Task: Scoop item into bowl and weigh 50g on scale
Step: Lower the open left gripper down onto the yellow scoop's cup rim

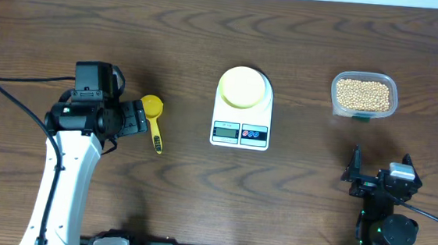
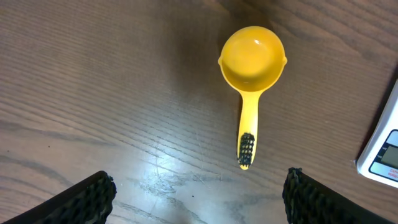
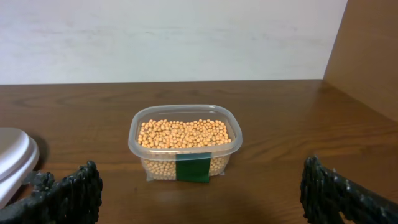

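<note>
So, the left gripper [image 2: 199, 196] is spread wide just short of the yellow scoop [image 2: 252, 68], whose handle points back toward the gap, nothing touching. The soybeans [image 3: 183, 134] sit in a clear plastic container [image 3: 138, 149] straight ahead of the right gripper [image 3: 202, 186], which is also wide open and holding nothing. The pale-yellow bowl [image 1: 244, 87] is on the white scale [image 1: 240, 133], between both arms.

Overhead straight down; left wrist close over scoop [image 2: 252, 74], right wrist low toward beans [image 3: 183, 132].
</note>
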`<state>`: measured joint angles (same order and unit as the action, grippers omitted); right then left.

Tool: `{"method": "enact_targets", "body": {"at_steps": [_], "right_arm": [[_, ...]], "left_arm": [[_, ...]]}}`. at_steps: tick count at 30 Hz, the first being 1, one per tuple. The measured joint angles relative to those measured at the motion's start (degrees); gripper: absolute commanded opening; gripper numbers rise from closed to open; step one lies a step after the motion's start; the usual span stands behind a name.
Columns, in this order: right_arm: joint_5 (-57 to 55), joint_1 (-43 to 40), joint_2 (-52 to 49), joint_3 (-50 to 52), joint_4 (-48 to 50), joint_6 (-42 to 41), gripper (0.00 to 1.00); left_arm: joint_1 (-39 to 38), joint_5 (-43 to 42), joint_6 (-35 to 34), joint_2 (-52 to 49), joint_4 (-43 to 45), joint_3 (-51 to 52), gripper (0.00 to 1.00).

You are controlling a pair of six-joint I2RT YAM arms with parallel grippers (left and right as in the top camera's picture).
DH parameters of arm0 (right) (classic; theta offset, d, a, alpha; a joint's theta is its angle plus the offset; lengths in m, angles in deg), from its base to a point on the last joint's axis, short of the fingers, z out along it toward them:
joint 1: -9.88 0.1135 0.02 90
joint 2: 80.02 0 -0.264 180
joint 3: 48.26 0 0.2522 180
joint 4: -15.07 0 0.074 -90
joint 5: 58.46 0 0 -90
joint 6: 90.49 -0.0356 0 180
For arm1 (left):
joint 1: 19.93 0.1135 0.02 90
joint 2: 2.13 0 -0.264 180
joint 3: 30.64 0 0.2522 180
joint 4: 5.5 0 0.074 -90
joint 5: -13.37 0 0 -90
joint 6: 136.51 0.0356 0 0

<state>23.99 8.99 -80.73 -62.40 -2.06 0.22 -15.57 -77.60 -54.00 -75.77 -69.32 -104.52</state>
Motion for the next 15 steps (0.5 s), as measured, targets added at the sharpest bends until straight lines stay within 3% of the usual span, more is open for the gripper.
{"method": "enact_targets", "body": {"at_steps": [15], "right_arm": [[0.00,0.00,0.00,0.00,0.00,0.00,0.99]], "left_arm": [[0.04,-0.20,0.00,-11.06,7.39,-0.02,0.88]]}}
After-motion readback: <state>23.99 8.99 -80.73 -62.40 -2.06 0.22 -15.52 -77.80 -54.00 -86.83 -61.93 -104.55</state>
